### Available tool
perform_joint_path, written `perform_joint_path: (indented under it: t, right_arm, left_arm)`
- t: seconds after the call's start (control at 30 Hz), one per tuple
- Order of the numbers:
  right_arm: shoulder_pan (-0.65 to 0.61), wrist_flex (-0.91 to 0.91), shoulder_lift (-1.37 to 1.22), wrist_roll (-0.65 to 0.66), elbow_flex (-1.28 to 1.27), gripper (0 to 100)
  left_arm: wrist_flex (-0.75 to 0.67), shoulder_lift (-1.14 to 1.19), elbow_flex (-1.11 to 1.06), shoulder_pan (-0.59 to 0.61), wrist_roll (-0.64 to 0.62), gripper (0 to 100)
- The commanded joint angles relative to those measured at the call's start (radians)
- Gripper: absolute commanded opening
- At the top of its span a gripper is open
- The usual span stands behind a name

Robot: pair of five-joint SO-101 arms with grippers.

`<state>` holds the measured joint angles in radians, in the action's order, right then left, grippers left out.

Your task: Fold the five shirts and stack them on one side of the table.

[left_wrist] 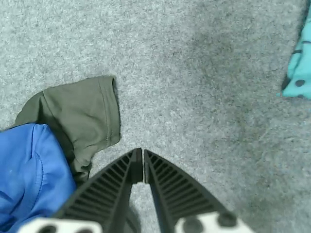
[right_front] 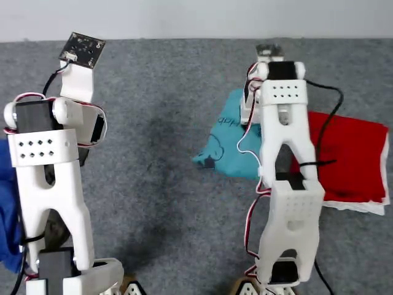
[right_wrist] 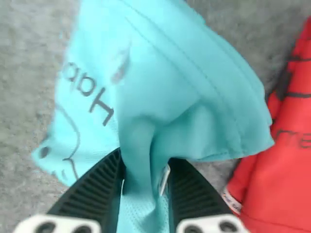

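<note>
Grips a bunched ridge of the turquoise shirt [right_wrist: 160, 87] in the right claw [right_wrist: 144, 162], fingers clenched on the cloth, fabric rising between them and fanning out ahead. Leaves the rest of that shirt hanging in a fairly smooth folded bundle above the grey tabletop [right_front: 159, 123], print side up, trailing from under the right arm toward the middle of the tabletop and the near edge; long axis roughly along that slant.

Puts the red shirt [right_front: 353, 153] immediately on the right of the held one, folded flat at the right-hand side, with a white cloth edge [right_front: 362, 207] peeking from beneath on the near side, probably another shirt. Looks close against the turquoise cloth in the right wrist view, though actual contact cannot be told.

Keeps the left claw [left_wrist: 143, 155] clenched on nothing, over bare tabletop, with the green shirt [left_wrist: 82, 116] and the blue shirt [left_wrist: 24, 170] heaped just beside it at the left side. Stands well apart from the turquoise shirt.

Points to the right arm as the nearer one by far. Judging from this, calls for a short carry of the turquoise shirt rightward onto the red pile.
</note>
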<state>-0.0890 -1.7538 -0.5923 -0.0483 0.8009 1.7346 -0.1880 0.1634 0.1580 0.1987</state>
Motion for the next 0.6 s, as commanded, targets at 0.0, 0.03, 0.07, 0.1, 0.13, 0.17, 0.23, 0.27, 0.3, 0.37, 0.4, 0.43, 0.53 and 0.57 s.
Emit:
perform_joint_path:
  t: [0.0,0.03,0.07,0.1,0.13,0.17,0.23,0.27,0.3,0.37,0.4,0.43,0.53,0.57]
  right_arm:
    - [0.041,-0.044,0.16,0.055,0.009,0.9]
    - [0.048,-0.044,0.185,0.074,-0.002,0.9]
    - [0.058,-0.044,0.209,0.092,-0.018,0.9]
    - [0.065,-0.044,0.232,0.109,-0.035,0.9]
    - [0.074,-0.044,0.257,0.123,-0.057,0.9]
    - [0.087,-0.044,0.283,0.135,-0.081,0.9]
    - [0.113,-0.044,0.335,0.164,-0.127,0.9]
    - [0.131,-0.044,0.358,0.183,-0.143,0.9]
    - [0.154,-0.044,0.378,0.204,-0.155,0.9]
    - [0.199,-0.044,0.412,0.249,-0.161,0.9]
    - [0.222,-0.042,0.423,0.27,-0.161,0.9]
    - [0.243,-0.042,0.43,0.29,-0.161,0.9]
    - [0.289,-0.041,0.435,0.339,-0.161,0.9]
    - [0.306,-0.041,0.438,0.354,-0.161,0.9]
  left_arm:
    - [0.017,-0.035,0.007,0.006,0.009,1]
    - [0.017,-0.035,0.007,0.006,0.009,1]
    - [0.017,-0.035,0.007,0.006,0.009,1]
    - [0.017,-0.035,0.007,0.006,0.009,1]
    - [0.015,-0.035,0.007,0.006,0.009,1]
    - [0.014,-0.035,0.007,0.006,0.009,1]
    - [0.002,-0.034,0.005,0.006,0.009,1]
    - [0.002,-0.034,0.005,0.006,0.009,1]
    - [0.002,-0.034,0.005,0.006,0.009,1]
    - [-0.006,-0.034,0.004,0.006,0.009,1]
    - [-0.006,-0.034,0.004,0.006,0.009,1]
    - [-0.006,-0.034,0.004,0.006,0.009,1]
    - [-0.006,-0.034,0.004,0.006,0.009,1]
    - [-0.011,-0.034,0.004,0.006,0.009,1]
